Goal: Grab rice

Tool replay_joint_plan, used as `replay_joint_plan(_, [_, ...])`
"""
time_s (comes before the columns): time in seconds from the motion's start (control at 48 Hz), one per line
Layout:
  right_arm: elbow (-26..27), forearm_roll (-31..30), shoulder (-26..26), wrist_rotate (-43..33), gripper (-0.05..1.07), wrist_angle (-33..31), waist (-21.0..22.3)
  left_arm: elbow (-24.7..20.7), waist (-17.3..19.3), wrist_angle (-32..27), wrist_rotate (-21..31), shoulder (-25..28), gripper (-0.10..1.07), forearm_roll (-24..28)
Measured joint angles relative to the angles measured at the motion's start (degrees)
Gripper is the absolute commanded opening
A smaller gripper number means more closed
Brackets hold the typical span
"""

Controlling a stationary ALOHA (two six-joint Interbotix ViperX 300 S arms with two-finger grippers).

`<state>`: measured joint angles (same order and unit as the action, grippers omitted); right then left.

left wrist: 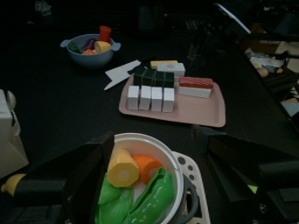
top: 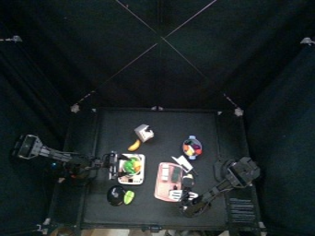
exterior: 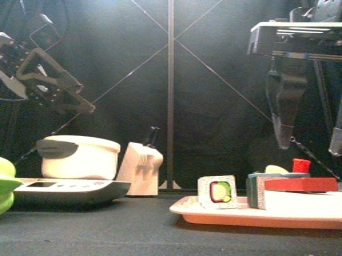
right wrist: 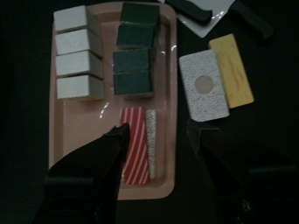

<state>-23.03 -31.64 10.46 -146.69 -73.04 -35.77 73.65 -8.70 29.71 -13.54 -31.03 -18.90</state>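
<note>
Two arms over one small black table (top: 160, 124). Pink tray (right wrist: 82, 149): holds four white rice blocks (right wrist: 75, 51) in a row along one side, four dark green squares (right wrist: 135, 54) beside them, and a red-and-white striped piece (right wrist: 140, 144) nearer the right gripper. Right gripper (right wrist: 156, 131): poised above the tray, jaws spread wide with nothing between them, tips over the striped piece and the tray's edge, apart from the rice. Off-tray items beside it: a speckled grey slab (right wrist: 205, 83) and a yellow slab (right wrist: 233, 70). Left gripper (left wrist: 152, 162): jaws wide apart, empty, straddling a white bowl of vegetables (left wrist: 140, 179). Further items: a small bowl of mixed pieces (left wrist: 89, 48) beyond the tray, and a white rice-cooker-like pot (exterior: 78, 157) in the front view.
</note>
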Motion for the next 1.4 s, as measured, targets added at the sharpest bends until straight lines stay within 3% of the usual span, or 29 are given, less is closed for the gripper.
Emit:
replay_joint_plan(0.312, [-7.7, 1.5, -0.8, -0.6, 0.89, 7.7, 1.0, 0.0, -0.1, 0.1, 0.0, 0.0, 1.03, 0.0])
replay_joint_plan(0.917, [-12.2, 0.7, 0.1, 0.2, 0.86, 16.0, 3.8, 0.1, 0.0, 0.0, 0.0, 0.0, 1.03, 0.0])
replay_joint_plan(1.25, [-12.0, 1.3, 0.3, 0.2, 0.66, 15.6, 4.0, 0.1, -0.1, 0.0, 0.0, 0.0, 1.03, 0.0])
replay_joint_plan(1.396, [-11.3, 1.7, -0.3, 0.1, 0.63, 13.1, 4.0, 0.0, -0.1, 0.0, -0.1, 0.0, 1.03, 0.0])
